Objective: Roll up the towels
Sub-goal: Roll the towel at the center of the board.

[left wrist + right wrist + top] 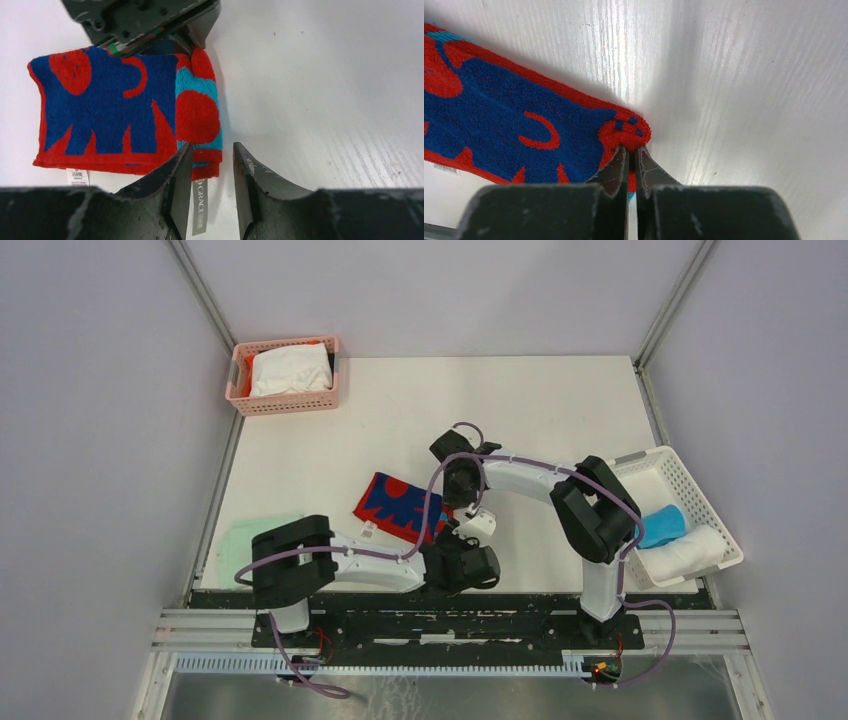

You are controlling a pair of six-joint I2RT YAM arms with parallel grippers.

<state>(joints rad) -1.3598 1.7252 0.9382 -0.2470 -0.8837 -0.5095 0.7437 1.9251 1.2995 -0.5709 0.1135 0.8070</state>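
Left wrist view: the left gripper has its jaws partly apart with a clear gap between them, and I see them gripping nothing. The red towel, patterned with dark-blue blotches, lies flat on the white table. Its right-hand end is folded back over itself, showing a band of turquoise. The near corner of that fold sits just at the tips of the open jaws, and the towel's long grey label hangs down in the gap between them. A second, smaller white tag pokes out from the towel's near edge, further left.

At the far corner of the same fold I see the right gripper. In its own wrist view the jaws are almost fully closed, and they pinch the bunched red corner of the towel between them.

From the top external view, the red towel lies near the middle of the table's front half, and both grippers meet at its right end. Left of the towel, by the table's edge, lies a folded mint-green cloth. Well behind the towel and to the left stands a pink basket holding a white cloth. Well to the towel's right is a white basket holding a rolled turquoise towel and a rolled white towel, side by side.
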